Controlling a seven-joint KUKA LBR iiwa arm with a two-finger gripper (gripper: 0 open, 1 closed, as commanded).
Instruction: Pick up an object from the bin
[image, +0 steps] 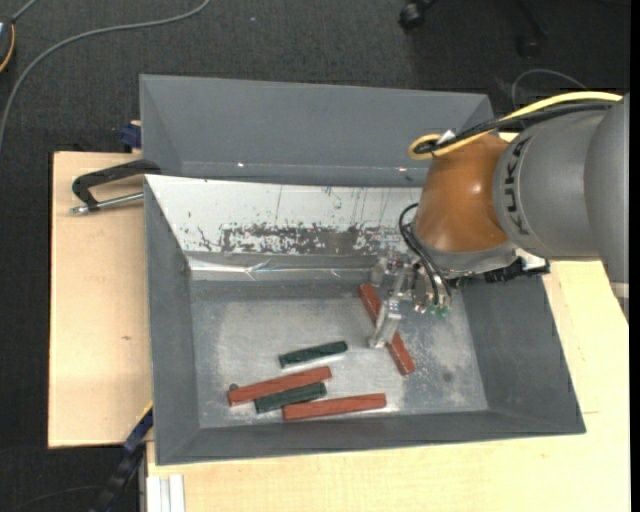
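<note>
As the arm is stretching in from the right, the gripper (383, 330) is hanging low over the middle of a red stick (402, 356) lying slantwise on the right part of the bin (165, 330) floor. Whether the claw is spread or pinching, I cannot tell. A cluster of red and dark green sticks (295, 382) is lying well apart, front left.

The camera sits high above the grey bin (300, 130), looking down toward its far wall.
</note>
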